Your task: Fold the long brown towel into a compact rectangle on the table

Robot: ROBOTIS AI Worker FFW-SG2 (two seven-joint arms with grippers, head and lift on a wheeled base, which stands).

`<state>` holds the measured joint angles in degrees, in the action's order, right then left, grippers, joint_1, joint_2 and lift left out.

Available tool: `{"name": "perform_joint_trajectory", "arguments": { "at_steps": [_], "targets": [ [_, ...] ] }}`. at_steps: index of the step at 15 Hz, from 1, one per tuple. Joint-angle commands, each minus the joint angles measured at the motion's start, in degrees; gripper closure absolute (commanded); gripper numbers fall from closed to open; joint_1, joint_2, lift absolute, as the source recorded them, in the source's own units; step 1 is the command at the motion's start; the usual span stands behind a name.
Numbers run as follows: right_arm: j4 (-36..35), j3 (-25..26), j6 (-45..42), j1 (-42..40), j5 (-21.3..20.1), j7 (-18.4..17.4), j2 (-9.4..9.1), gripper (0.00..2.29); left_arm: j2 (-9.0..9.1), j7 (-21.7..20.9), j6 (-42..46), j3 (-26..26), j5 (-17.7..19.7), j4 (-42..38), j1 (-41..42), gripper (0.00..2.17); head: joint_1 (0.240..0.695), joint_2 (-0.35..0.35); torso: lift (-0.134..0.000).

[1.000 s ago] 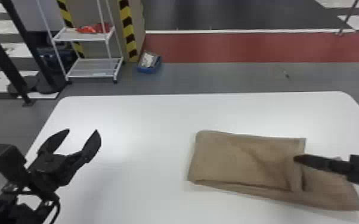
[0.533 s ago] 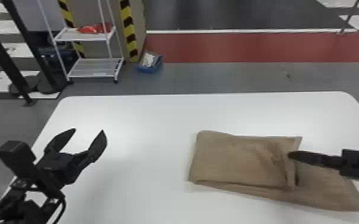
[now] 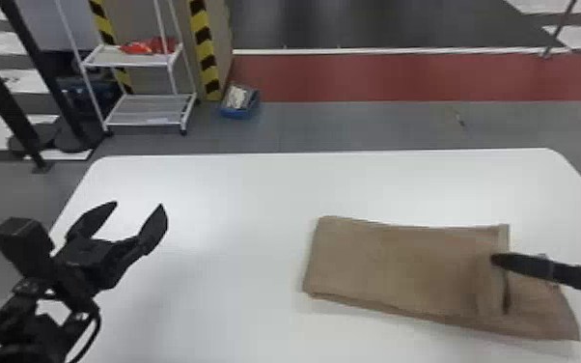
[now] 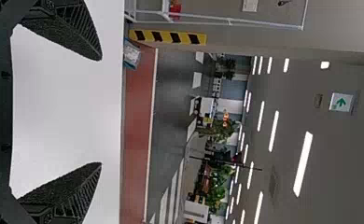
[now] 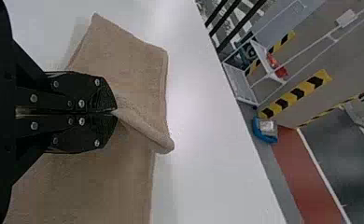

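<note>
One brown towel [image 3: 391, 265], one white table [image 3: 236, 193], two grippers. The towel is lying on the robot's right half of the table, partly folded, upper layers stacking over a longer bottom layer that is sticking out toward the robot's right. One upright ridge of cloth is standing at the upper layers' right edge. The right gripper [image 3: 494, 260] is reaching in from the right side at that ridge; in the right wrist view the right gripper [image 5: 116, 112] is showing its two fingers closed together, pinching a bit of the towel's raised edge, with one rolled flap running out from the tips. The left gripper [image 3: 139, 204] is hanging over the table's left part, its two fingers spreading wide, nothing between them, well apart from the towel. Behind the table: one white cart [image 3: 149, 110] is standing with two shelves, the upper one holding red items [image 3: 147, 47]; one blue bin [image 3: 241, 114] is sitting on the floor beside it, holding whitish contents; two yellow-black striped bands [image 3: 204, 48] are running down near the cart; two black posts [image 3: 1, 94] are leaning at far left; one red floor strip [image 3: 400, 77] is crossing behind.
</note>
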<state>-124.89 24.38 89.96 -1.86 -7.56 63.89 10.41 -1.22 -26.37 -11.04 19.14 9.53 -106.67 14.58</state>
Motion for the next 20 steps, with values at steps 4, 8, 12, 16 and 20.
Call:
{"name": "perform_joint_trajectory", "arguments": {
  "at_steps": [4,8,12,16,20],
  "targets": [
    [1.9,-0.4,0.1,0.0,-1.8,-0.1,0.14,1.11,-0.09,-0.1,0.0,-0.3,-0.5,1.3,-1.1,0.08,0.695,0.019,-0.124],
    [0.7,0.1,0.1,2.6,-1.8,0.0,0.14,1.11,-0.09,-0.1,0.0,-0.3,-0.7,2.2,-1.8,0.08,0.695,0.017,-0.124],
    [4.6,0.1,0.1,-1.2,-2.6,1.3,1.02,1.11,-0.09,-0.1,0.0,-0.4,-0.6,3.1,-2.4,0.08,0.695,0.006,-0.124],
    [9.3,-0.7,0.1,-0.4,-4.3,1.1,0.75,1.11,-0.09,-0.2,0.0,-0.6,-1.6,3.3,-2.5,0.08,0.695,-0.001,-0.124],
    [6.3,1.2,0.1,1.9,-3.6,1.6,1.02,1.11,-0.01,-0.1,0.0,-1.1,-2.0,3.3,-2.6,0.08,0.695,-0.002,-0.124]
  ]
}}
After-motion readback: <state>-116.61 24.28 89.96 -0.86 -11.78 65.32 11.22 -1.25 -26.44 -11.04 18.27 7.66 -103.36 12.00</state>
